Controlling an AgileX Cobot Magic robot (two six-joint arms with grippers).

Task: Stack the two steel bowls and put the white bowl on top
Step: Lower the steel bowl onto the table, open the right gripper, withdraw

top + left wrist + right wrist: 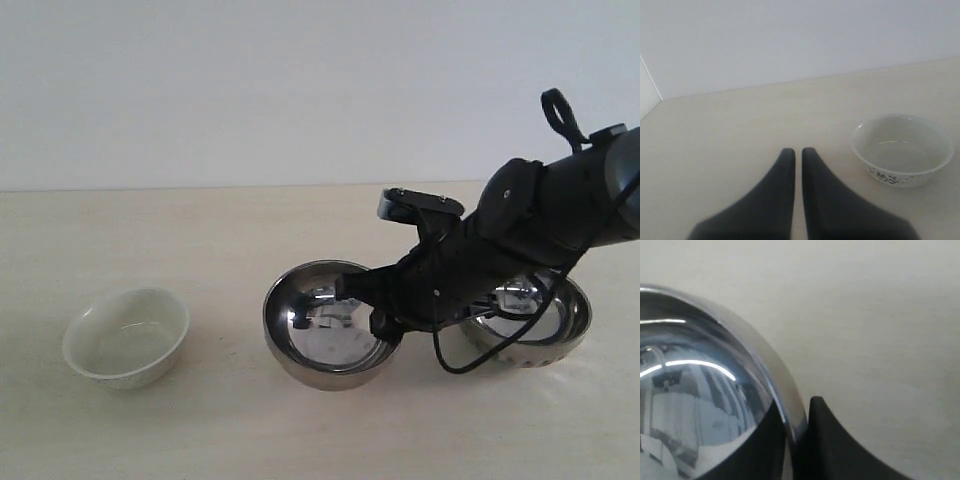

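One smooth steel bowl (325, 335) sits at the table's middle, its opening tilted a little toward the camera. My right gripper (365, 304) is shut on its right rim, with one finger inside and one outside; the right wrist view shows that rim (790, 405) pinched at the right gripper (796, 412). The other steel bowl (545, 335), patterned on its lower outside, stands at the right, partly hidden behind the right arm. The white bowl (127, 337) rests at the left, apart from both. My left gripper (798, 151) is shut on nothing, with the white bowl (902, 149) a short way off.
The tabletop (200, 240) is pale beige and a plain white wall stands behind it. The right arm's black body and a looping cable (455, 362) hang over the gap between the two steel bowls.
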